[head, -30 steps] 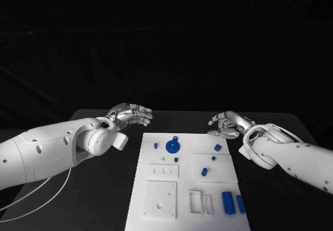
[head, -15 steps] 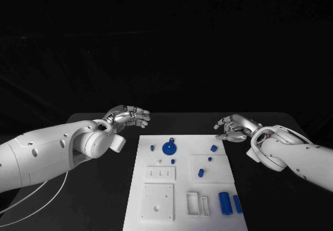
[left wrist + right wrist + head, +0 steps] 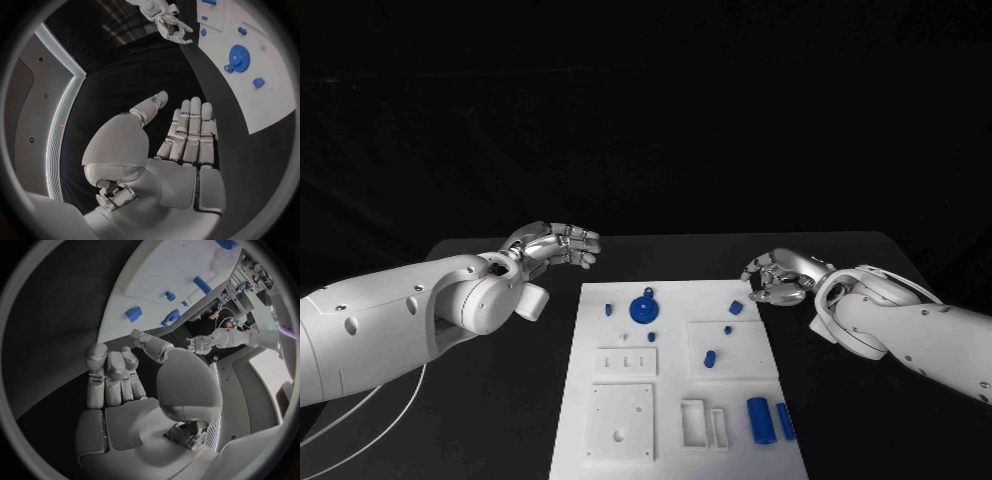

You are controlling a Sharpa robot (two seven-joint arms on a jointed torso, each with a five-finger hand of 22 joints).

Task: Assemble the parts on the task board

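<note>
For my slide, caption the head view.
Both hands, left hand and right hand, hover empty beside the task board.

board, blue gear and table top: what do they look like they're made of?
Task board: looks like matte white plastic, possibly printed or machined; flat, with no glare and crisp raised blocks. Blue gear: likely moulded or printed plastic; uniform saturated blue and a dull surface. Table: black and non-reflective; could be a mat or a painted top, can't tell which.
</note>
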